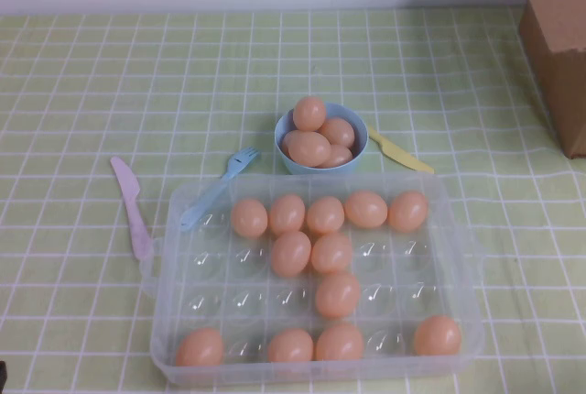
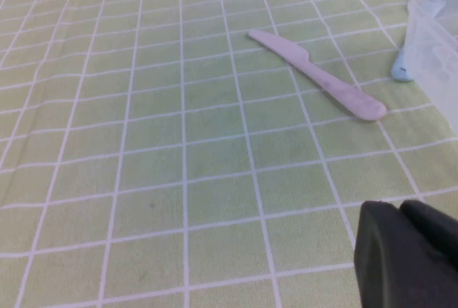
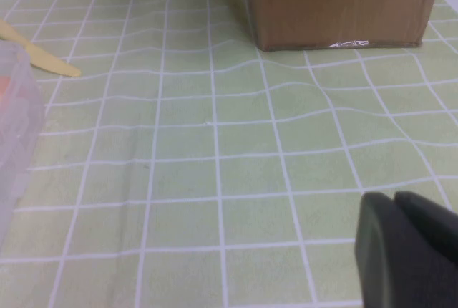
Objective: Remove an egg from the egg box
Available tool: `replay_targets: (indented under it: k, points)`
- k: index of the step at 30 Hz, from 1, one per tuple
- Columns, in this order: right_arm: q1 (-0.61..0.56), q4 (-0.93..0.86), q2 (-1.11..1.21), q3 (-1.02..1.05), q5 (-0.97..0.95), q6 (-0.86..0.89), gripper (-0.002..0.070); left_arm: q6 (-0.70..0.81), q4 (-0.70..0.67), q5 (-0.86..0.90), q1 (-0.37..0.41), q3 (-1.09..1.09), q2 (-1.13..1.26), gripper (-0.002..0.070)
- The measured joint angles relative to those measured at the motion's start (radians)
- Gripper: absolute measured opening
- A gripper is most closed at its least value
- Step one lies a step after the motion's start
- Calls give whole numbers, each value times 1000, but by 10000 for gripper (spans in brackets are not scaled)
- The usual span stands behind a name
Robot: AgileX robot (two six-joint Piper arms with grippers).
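Note:
The clear plastic egg box [image 1: 179,203] lies open at the front middle of the table and holds several peach-orange eggs, one near its middle [image 1: 290,253]. Its corner shows in the left wrist view [image 2: 436,29] and its edge in the right wrist view [image 3: 14,122]. Only the tip of my left gripper shows in the high view. My left gripper [image 2: 401,211] hangs shut and empty over bare cloth to the left of the box. My right gripper [image 3: 393,200] hangs shut and empty over bare cloth to the right of the box.
A light-blue bowl [image 1: 359,148] with several eggs stands behind the box. A pink knife [image 1: 133,211] [image 2: 318,75] and a blue fork [image 1: 215,188] lie at the box's left, a yellow knife [image 1: 401,151] [image 3: 36,57] beside the bowl. A cardboard box [image 1: 558,37] [image 3: 340,0] stands far right.

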Motion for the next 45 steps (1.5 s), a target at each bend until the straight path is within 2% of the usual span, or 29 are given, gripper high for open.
replay_targets:
  k: [18, 29, 33, 38, 41, 45]
  points:
    - [0, 0, 0, 0, 0, 0, -17, 0, 0, 0, 0, 0, 0, -4]
    - [0, 71, 0, 0, 0, 0, -17, 0, 0, 0, 0, 0, 0, -4]
    - [0, 286, 0, 0, -25, 0, -17, 0, 0, 0, 0, 0, 0, -4]
    - [0, 847, 0, 0, -116, 0, -17, 0, 0, 0, 0, 0, 0, -4]
    - [0, 958, 0, 0, -135, -44, -17, 0, 0, 0, 0, 0, 0, -4]
    - [0, 996, 0, 0, -133, -148, -17, 0, 0, 0, 0, 0, 0, -4]
